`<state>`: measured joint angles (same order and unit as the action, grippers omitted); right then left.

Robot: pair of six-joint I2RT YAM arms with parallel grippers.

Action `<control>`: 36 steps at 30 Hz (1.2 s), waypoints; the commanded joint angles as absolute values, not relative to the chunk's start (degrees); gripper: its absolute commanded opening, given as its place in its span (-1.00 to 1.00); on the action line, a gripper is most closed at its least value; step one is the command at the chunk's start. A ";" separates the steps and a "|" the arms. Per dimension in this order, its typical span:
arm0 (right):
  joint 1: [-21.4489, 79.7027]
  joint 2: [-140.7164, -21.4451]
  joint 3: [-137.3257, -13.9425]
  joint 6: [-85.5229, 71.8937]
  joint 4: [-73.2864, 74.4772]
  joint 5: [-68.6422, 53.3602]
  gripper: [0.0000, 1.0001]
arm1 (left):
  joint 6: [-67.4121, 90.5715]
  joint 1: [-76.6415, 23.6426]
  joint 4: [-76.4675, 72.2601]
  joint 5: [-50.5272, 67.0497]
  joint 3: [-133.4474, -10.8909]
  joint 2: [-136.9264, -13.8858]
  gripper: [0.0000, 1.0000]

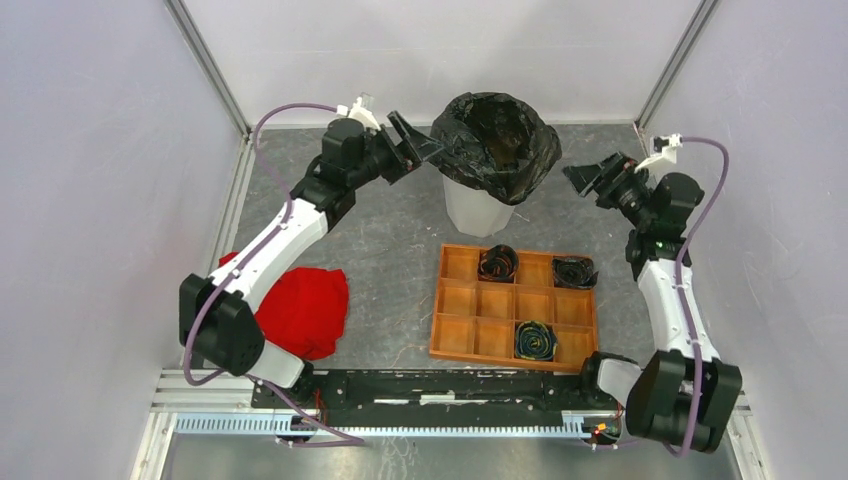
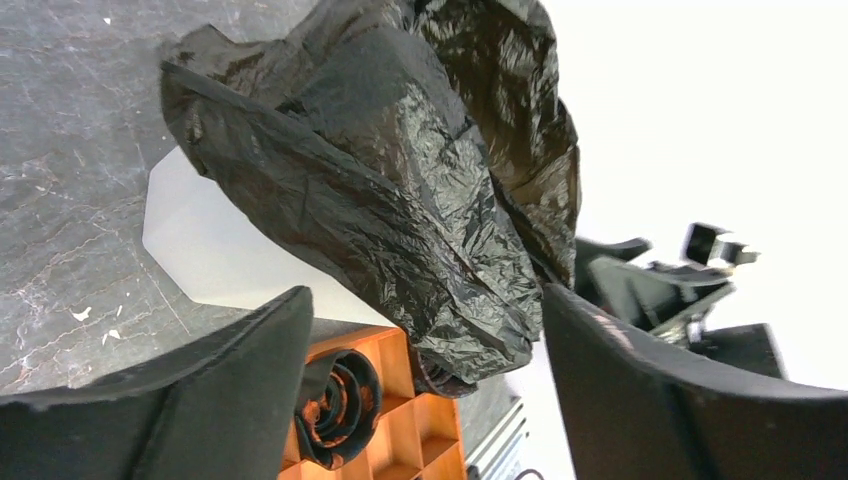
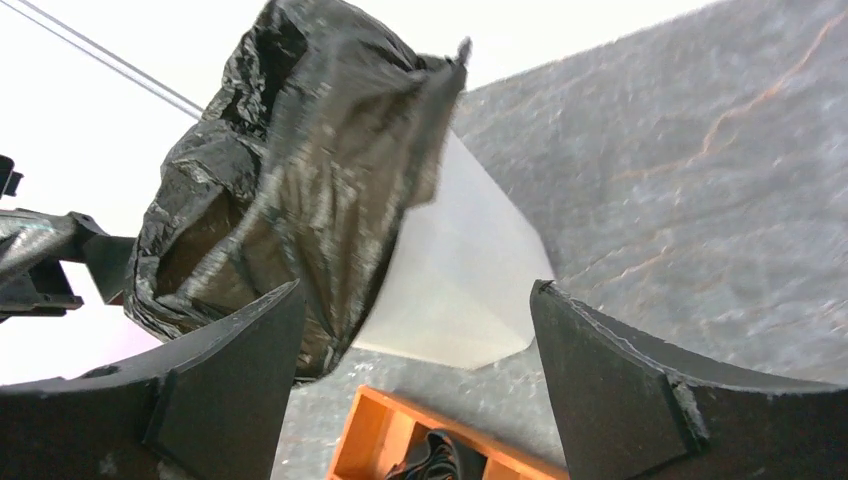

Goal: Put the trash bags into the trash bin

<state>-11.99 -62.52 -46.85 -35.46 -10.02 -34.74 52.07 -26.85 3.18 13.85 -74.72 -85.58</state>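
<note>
A black trash bag (image 1: pixel 495 140) sits in the mouth of the white trash bin (image 1: pixel 470 208) at the far middle of the table (image 1: pixel 400 250). Its crinkled rim is folded outward over the bin's top edge and hangs part way down the outside. The bag's mouth gapes upward, and the bin's pale faceted lower wall shows bare below the plastic. The left gripper (image 1: pixel 418 140) hovers just beside the left edge of the bag at rim height. From its wrist camera the two fingers (image 2: pixel 230 385) stand wide apart with nothing between them, and the draped bag hangs just ahead. The right gripper (image 1: pixel 583 172) is on the other side of the bin, a little clear of the bag. Its fingers (image 3: pixel 640 390) are also spread wide and hold nothing, and they point at the bag and the bin wall. In front of the bin lies an orange tray (image 1: pixel 460 335) divided into compartments. Three rolled black bags sit in it. One roll (image 1: pixel 497 263) is in the far row, second compartment from the left, another roll (image 1: pixel 574 271) is at the right end of that row, and a third roll (image 1: pixel 534 340) is in the near row, third from the left. A red cloth (image 1: pixel 305 305) lies crumpled on the table on the left side, partly under the left arm.
</note>
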 commanded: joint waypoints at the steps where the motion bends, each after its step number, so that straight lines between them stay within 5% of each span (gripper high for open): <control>1: -14.15 -64.47 -42.09 -49.25 -32.64 -46.53 0.81 | 55.49 -23.20 1.12 14.32 -72.36 -81.93 0.96; 12: -14.15 -74.86 -38.42 -62.59 -57.79 -47.62 0.94 | 72.62 -17.20 -15.20 27.21 -71.24 -94.23 0.90; 19: -12.66 -77.11 -40.24 -58.11 -51.89 -49.69 0.91 | 77.32 -16.83 -18.15 28.34 -73.30 -99.50 0.89; 27: -10.75 -78.41 -38.91 -57.83 -52.90 -49.04 0.59 | 77.56 -17.05 -22.29 28.78 -68.83 -98.29 0.07; 36: -8.32 -81.09 -40.07 -57.92 -54.71 -47.72 0.29 | 76.57 -18.62 -23.62 31.38 -69.63 -100.00 -0.46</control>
